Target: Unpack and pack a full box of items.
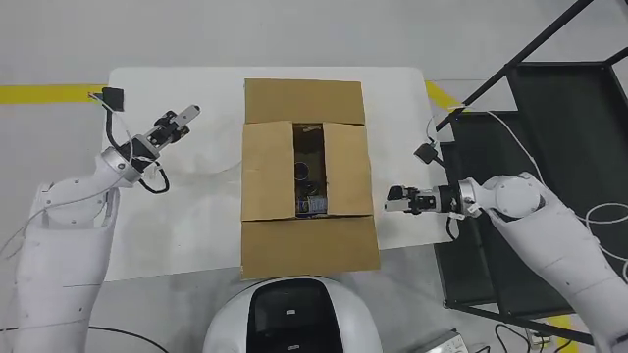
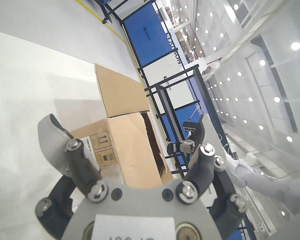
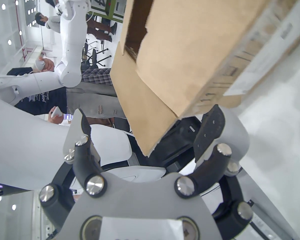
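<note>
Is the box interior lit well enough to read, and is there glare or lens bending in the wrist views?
Top view: the box opening is a shadowed slot, contents hard to identify. Left wrist view: ceiling lights glare as spots; rack bars bow. Right wrist view: table washes out bright beside the box.

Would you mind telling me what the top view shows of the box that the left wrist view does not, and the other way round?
Top view: the gap between the box flaps, with dark items down inside. Left wrist view: the box's side wall with printed labels. Both: the box on the table, and the left arm's open jaws.
</note>
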Available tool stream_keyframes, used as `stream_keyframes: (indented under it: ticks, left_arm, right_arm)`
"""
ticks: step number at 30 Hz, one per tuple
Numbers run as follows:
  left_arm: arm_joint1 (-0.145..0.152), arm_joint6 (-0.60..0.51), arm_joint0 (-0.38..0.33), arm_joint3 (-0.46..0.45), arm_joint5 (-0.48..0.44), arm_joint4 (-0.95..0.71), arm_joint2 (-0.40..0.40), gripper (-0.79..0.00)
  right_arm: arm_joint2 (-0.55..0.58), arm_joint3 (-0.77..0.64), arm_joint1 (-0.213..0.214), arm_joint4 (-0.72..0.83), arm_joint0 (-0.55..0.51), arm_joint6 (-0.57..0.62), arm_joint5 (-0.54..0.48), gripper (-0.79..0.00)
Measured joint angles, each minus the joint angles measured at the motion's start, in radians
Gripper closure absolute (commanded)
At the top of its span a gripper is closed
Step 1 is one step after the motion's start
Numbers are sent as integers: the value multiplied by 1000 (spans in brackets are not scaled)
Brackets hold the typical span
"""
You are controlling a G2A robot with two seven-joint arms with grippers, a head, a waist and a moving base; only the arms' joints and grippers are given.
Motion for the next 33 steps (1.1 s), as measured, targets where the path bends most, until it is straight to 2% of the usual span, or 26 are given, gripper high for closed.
stream_keyframes:
  ticks: [7,14,19,26,33]
  left_arm:
    - [-12,21,-97,111,-44,27,84,-785]
    - [-34,31,-229,287,-99,11,178,-785]
    - [-51,58,-318,421,-123,10,229,-785]
    - [-81,77,-424,597,-152,-24,297,-785]
    - [-102,60,-481,696,-176,-49,337,-785]
  right_arm:
    - [-3,57,0,-18,-58,-3,71,-785]
    - [-89,86,-28,-60,-66,-40,110,-785]
    - [-126,70,-43,-51,-58,-18,103,-785]
    - [-135,16,-57,114,-53,75,54,-785]
    - [-107,28,-71,348,-27,150,30,-785]
